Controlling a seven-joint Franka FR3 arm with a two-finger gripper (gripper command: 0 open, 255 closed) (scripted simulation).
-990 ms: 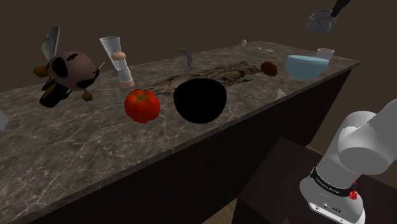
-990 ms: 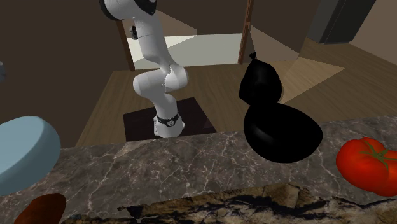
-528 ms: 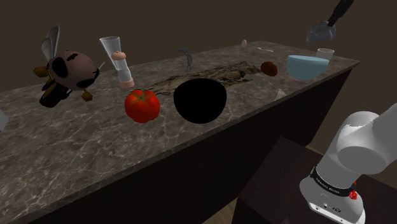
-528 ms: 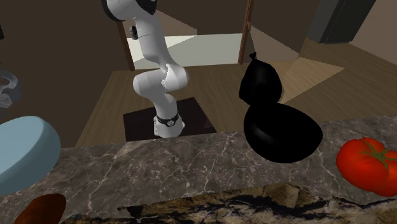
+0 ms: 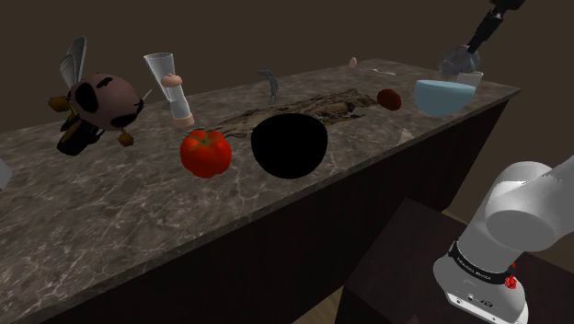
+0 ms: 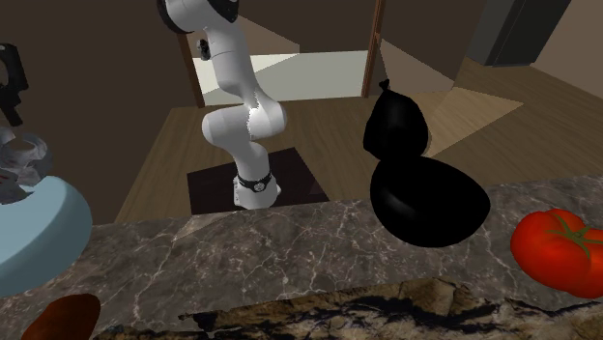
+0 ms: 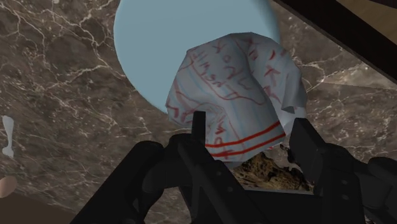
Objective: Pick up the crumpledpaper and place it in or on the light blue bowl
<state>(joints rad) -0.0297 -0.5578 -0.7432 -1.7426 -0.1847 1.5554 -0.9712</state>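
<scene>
The crumpled paper (image 7: 236, 83) is white with red lines and scribbles. My gripper (image 7: 251, 137) is shut on it, one finger (image 7: 199, 127) on each side. The paper hangs just above the rim of the light blue bowl (image 7: 159, 38), partly over its edge. In the shoulder view the paper (image 5: 457, 62) is held by the gripper (image 5: 463, 55) right over the bowl (image 5: 440, 97) at the counter's far right end. In the second exterior view the paper (image 6: 21, 166) sits under the gripper (image 6: 14, 130) and touches or nearly touches the bowl (image 6: 34, 237).
On the dark marble counter (image 5: 138, 202) stand a black round bowl (image 5: 289, 144), a tomato (image 5: 205, 153), a winged insect toy (image 5: 97, 101), a glass (image 5: 162, 74) and a brown oval thing (image 5: 389, 98). Another glass (image 5: 471, 78) stands behind the light blue bowl.
The gripper has come down with the paper toward the light blue bowl. In the second exterior view it has entered from the left and dropped to the rim.
</scene>
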